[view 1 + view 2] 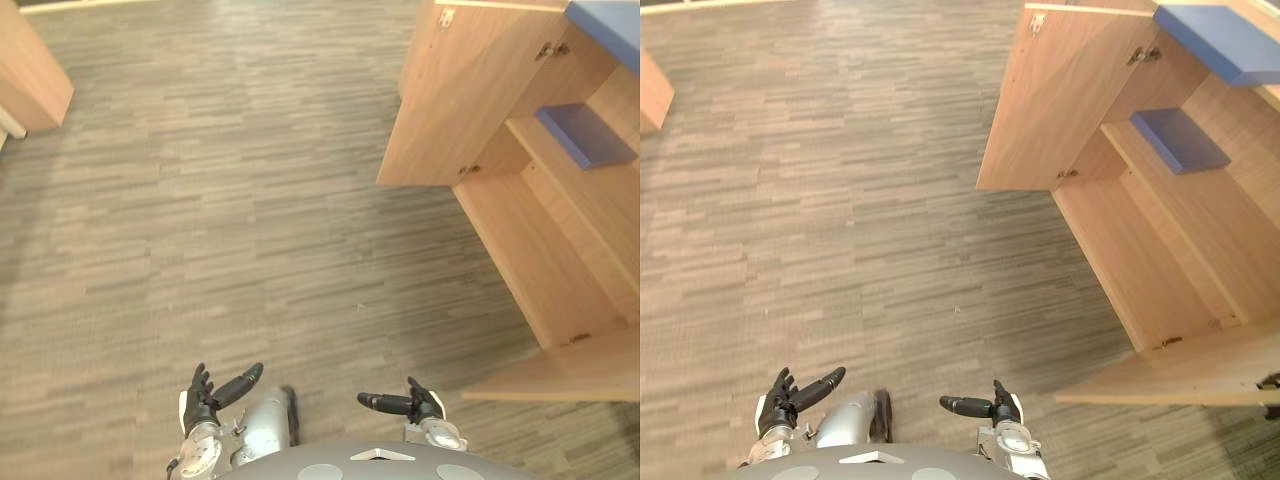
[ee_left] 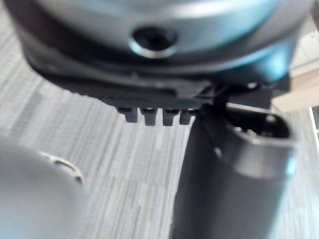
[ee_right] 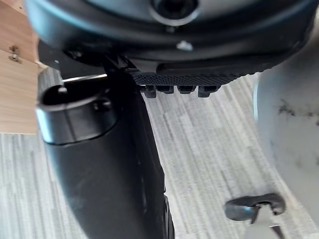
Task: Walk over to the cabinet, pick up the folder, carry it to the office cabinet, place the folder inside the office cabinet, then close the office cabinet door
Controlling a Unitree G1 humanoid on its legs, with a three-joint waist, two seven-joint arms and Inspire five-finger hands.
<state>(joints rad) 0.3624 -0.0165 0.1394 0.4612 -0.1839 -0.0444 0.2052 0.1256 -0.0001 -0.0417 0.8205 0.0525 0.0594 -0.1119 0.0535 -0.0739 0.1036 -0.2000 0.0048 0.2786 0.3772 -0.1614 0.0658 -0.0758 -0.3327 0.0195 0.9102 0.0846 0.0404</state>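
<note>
The left hand [image 1: 205, 398] and right hand [image 1: 418, 404] sit low at the near edge of the head views, well apart. Both have loose, spread fingers and hold nothing. The wrist views show the same, with bare grey plank-patterned floor [image 1: 250, 200] past each thumb.

To the robot's right stands the office cabinet [image 1: 530, 250], with both doors open. The near door [image 1: 560, 378] swings out across the floor close to the right hand. The far door [image 1: 450, 100] stands wide beyond it. A flat blue folder [image 1: 588, 137] lies on a shelf [image 1: 575, 200] inside the cabinet, so the job left appears to be shutting the doors.

The main risk is the near door. Its edge reaches toward the robot's right side, so a step or arm swing could knock it or trap the hand behind it. Pushing only one door would leave the cabinet half open. A corner of the folder might also overhang the shelf and block a door.

The cabinet is cut off at the right edge, and no door handles can be made out. A blue slab [image 1: 610, 22] lies on top of the cabinet; whether it is a second folder or part of the cabinet cannot be told. Another wooden unit [image 1: 30, 70] is clipped at the far left corner.
</note>
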